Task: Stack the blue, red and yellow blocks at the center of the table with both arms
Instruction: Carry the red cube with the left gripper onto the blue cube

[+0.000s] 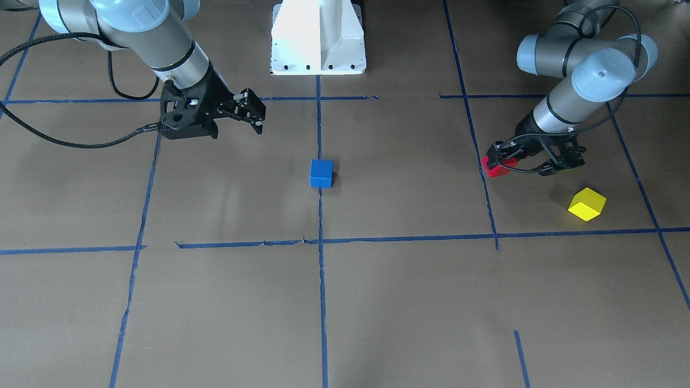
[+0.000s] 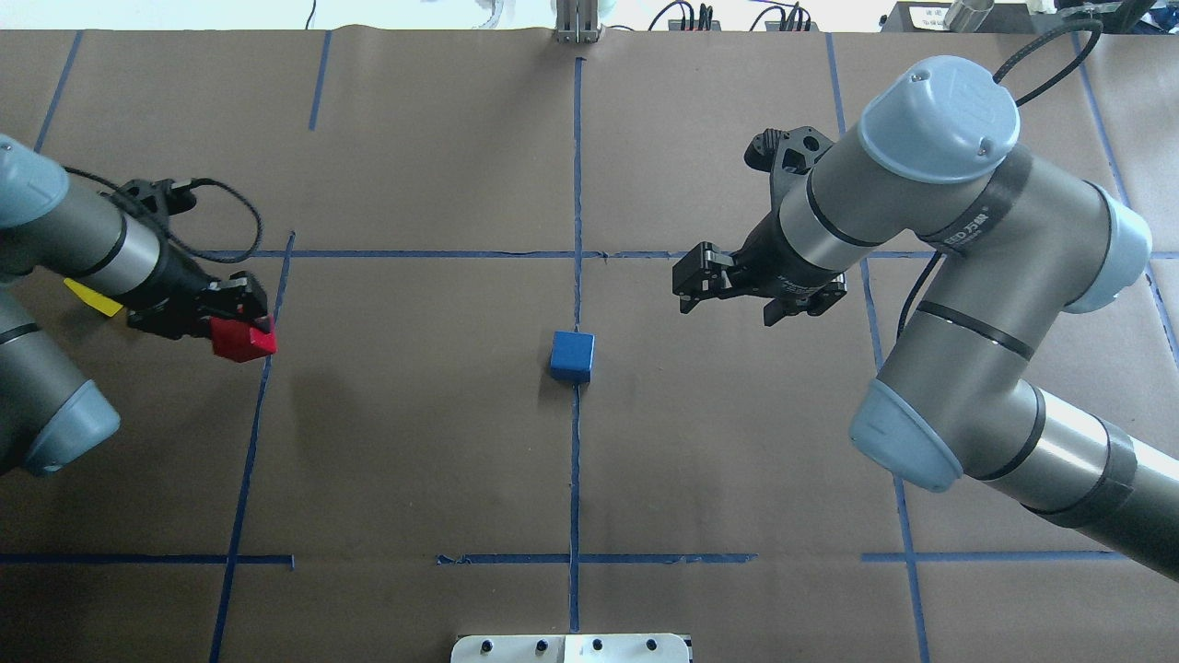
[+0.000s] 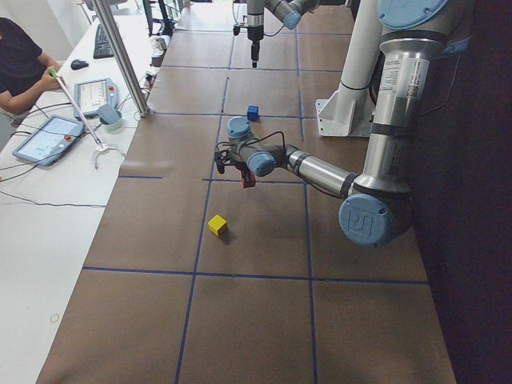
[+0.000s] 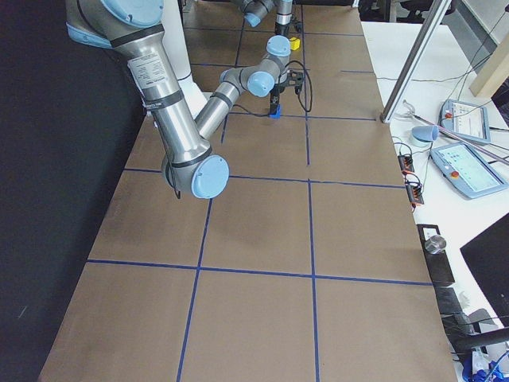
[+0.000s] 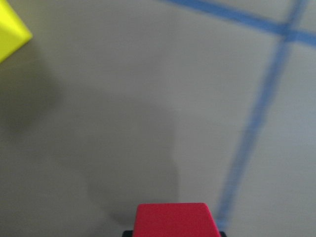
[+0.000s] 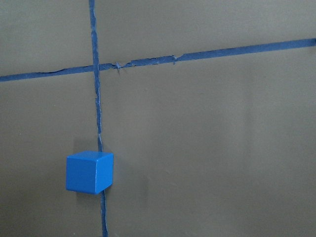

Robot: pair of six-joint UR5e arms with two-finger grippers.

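Brown table (image 2: 414,442) | left gripper (image 2: 241,318) clamped on red block (image 2: 244,341), beside a tape line | right gripper (image 2: 683,287) spread, empty, near centre | blue block (image 2: 572,355) on centre line, square to grid | yellow block (image 1: 587,204) turned diagonal to grid.

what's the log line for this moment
left gripper: shut on red block | right gripper: open, empty | blue block: on centre tape line | yellow block: loose on table | stack: not started

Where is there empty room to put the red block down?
The table is bare between the blue block and the red block, and across the whole row away from the robot. It is crowded around the yellow block, close to the left arm's jaws.
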